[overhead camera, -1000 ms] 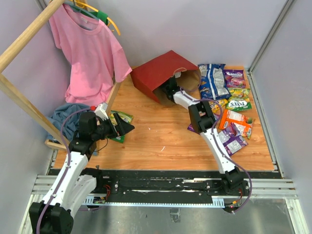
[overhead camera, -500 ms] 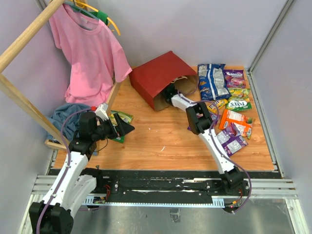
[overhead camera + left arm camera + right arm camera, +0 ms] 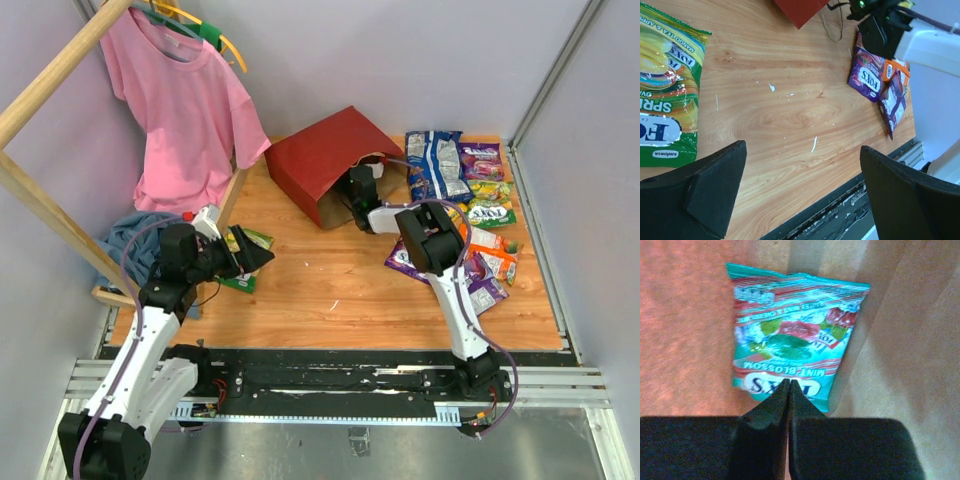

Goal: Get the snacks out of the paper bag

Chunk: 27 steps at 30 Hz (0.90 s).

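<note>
Teal packet [image 3: 790,335], one, inside paper bag [image 3: 325,160].

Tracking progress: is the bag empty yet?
Not empty: a teal packet lies inside the bag, with the right gripper shut at its edge.

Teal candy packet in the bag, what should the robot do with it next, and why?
Probably pull it slowly back out of the paper bag. The right fingers look shut on the near edge of the teal packet, which lies inside.

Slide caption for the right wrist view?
Shut right pincer, tips at the near edge of a teal packet inside the paper bag.
</note>
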{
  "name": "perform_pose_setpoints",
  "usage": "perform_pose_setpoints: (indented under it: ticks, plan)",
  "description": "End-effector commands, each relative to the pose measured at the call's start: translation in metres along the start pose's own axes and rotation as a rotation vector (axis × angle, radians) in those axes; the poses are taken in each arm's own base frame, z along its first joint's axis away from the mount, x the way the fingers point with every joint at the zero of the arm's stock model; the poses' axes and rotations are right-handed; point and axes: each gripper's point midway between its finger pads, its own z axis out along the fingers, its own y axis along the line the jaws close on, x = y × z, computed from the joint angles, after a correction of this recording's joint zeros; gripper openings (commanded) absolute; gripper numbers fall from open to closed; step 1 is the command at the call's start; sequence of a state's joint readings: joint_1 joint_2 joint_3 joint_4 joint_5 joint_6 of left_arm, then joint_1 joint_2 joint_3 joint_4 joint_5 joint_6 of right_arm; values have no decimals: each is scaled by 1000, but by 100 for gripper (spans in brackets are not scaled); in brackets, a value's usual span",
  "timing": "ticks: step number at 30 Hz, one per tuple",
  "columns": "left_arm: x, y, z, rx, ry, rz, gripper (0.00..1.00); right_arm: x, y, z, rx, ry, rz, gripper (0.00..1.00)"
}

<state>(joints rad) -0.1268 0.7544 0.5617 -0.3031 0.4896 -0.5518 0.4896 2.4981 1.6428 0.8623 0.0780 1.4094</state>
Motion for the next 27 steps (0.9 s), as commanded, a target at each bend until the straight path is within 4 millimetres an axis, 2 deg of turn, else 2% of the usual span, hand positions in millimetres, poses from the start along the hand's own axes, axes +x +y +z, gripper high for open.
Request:
perform_pose_setpoints:
  ticks: [1,4,7,8,11,12,15,18,19,22,27]
  plan:
    - [-18,-6,1,-7,-35,29,100,-3,48,-27,-133,-30,61,1]
    - [-34,-10,2,-29,-58,60,100,-1,44,-40,-133,-21,92,1]
    - [-55,-18,6,-98,-79,144,100,5,37,-44,-117,9,118,1]
    - [-62,-22,9,-138,-88,182,100,7,34,-44,-108,19,128,4]
    - [-67,-52,30,-217,-69,336,100,13,23,-48,-82,47,148,19]
    - [-60,-62,40,-231,-40,393,100,15,18,-49,-72,56,154,23]
    - [-50,-82,65,-348,8,563,100,18,2,-55,-43,87,160,43]
    - [-62,-87,84,-495,-38,683,100,14,-10,-61,-32,99,180,88]
    - [-70,-91,90,-515,-70,701,100,12,-13,-63,-31,103,186,96]
    - [-93,-114,110,-479,-163,730,100,7,-21,-66,-29,118,201,99]
    - [-124,-177,134,-276,-295,815,98,5,-23,-65,-41,142,215,97]
